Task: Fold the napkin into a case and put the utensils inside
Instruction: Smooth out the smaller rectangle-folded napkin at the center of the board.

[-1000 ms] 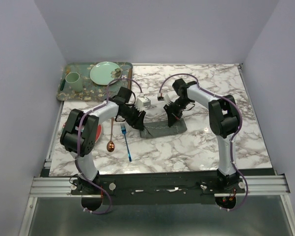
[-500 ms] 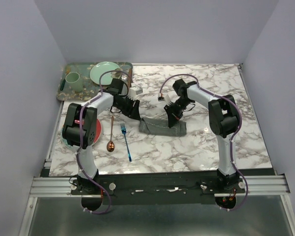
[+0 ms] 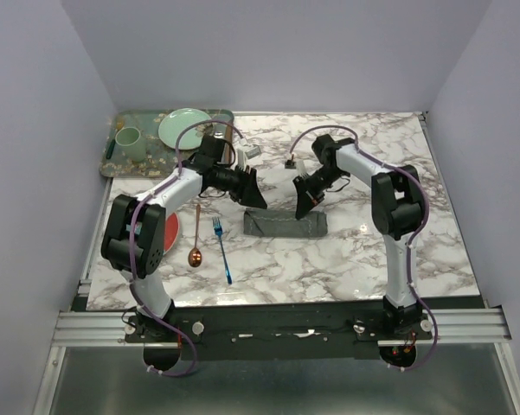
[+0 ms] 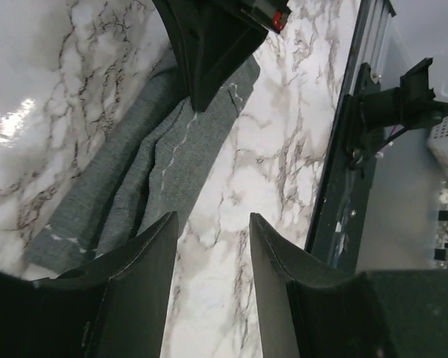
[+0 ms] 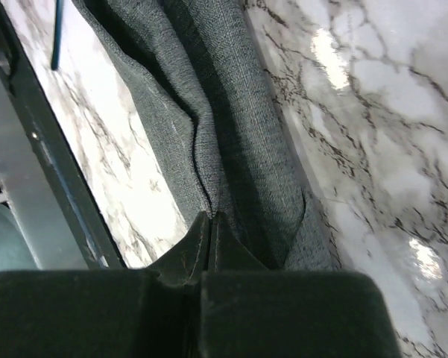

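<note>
The napkin (image 3: 285, 226), folded into a narrow case, lies flat at mid-table. The right gripper (image 5: 211, 216) is closed at its fold; whether cloth is pinched cannot be told. The left gripper (image 4: 212, 220) is held apart, empty, over its left end. Fork (image 3: 222, 251) and spoon (image 3: 195, 242) are noted further left.

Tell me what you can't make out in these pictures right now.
- Red plate: top view, mostly hidden under the left arm.
- Folded napkin: too small in the top view to show any pocket opening; in the left wrist view the open left gripper covers its near end.
- Right gripper: shut, but in the right wrist view its own fingertips hide whether cloth is pinched.
</note>
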